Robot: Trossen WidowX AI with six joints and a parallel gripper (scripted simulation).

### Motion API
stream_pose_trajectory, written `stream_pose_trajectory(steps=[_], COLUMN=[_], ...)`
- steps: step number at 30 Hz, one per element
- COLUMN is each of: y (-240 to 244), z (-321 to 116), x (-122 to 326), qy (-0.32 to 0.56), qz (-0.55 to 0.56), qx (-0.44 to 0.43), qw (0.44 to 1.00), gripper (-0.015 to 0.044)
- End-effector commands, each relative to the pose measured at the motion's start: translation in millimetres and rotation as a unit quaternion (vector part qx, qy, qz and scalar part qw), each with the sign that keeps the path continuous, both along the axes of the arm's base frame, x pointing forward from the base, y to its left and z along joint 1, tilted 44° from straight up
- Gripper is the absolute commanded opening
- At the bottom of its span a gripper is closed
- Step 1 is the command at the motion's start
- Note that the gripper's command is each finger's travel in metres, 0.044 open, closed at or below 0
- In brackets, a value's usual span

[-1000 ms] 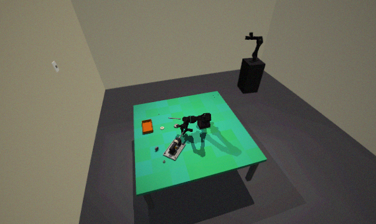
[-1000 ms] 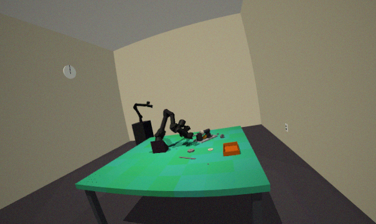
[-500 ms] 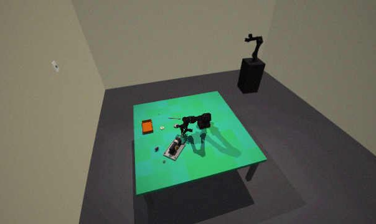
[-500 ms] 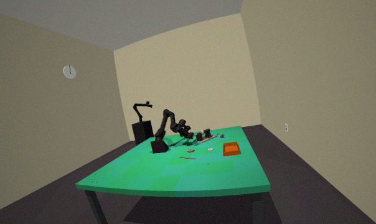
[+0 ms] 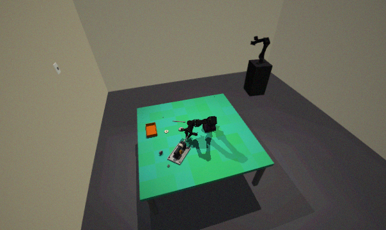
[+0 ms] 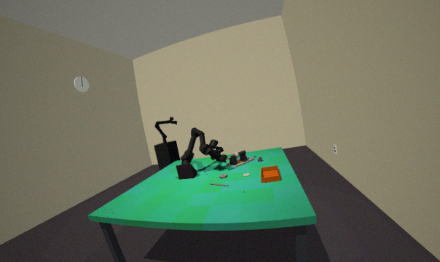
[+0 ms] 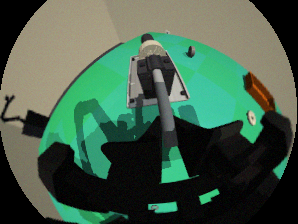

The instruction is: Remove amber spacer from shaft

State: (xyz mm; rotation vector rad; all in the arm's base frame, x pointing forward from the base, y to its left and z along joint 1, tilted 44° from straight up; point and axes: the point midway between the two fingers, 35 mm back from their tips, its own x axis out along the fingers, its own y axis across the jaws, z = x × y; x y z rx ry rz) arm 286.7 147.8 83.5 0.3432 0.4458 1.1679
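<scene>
Plain beige walls [image 5: 180, 38] [image 6: 220, 91] [image 7: 65, 45] are seen around the green patchwork table [image 5: 212, 169] [image 6: 151, 207] [image 7: 102, 75]; on it a pale base plate [image 5: 179, 163] [image 6: 237, 165] [image 7: 132, 95] is set, with two black uprights, the farther of which is taken to be the housing block [image 5: 177, 153] [image 6: 243, 156]. The fingers [image 5: 189, 131] [image 6: 223, 159] are drawn nearly together and shut on the grey shaft [image 5: 186, 139] [image 6: 229, 158] [image 7: 164, 105], by its outer end; from them it is run forward through the nearer upright towards the housing. A pale spacer [image 5: 181, 145] [image 6: 237, 154] [image 7: 152, 48] is shown between the uprights; the amber spacer [image 5: 181, 152] [image 6: 239, 161] is seen low beside the housing, seemingly off the shaft, though whether it is lying fully free cannot be told, and in the wrist view it is hidden. The pull-back is therefore judged to be at or near its end; next, once the drop is made sure of, a straight push along the shaft's own axis is called for, the pale spacer being kept threaded, and only with the shaft fully seated should the grip be released.
</scene>
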Motion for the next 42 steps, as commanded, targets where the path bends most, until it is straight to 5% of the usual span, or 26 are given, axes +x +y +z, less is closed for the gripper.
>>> stream_pose_trajectory(steps=[1, 42], y=[0.6, 7.6], z=[2.5, 8.3], x=[3.2, 9.7], qy=[-0.003, -0.003], qz=[-0.002, -0.002], qx=[0.000, 0.000], qw=[1.000, 1.000], gripper=[0.0000, 0.0000])
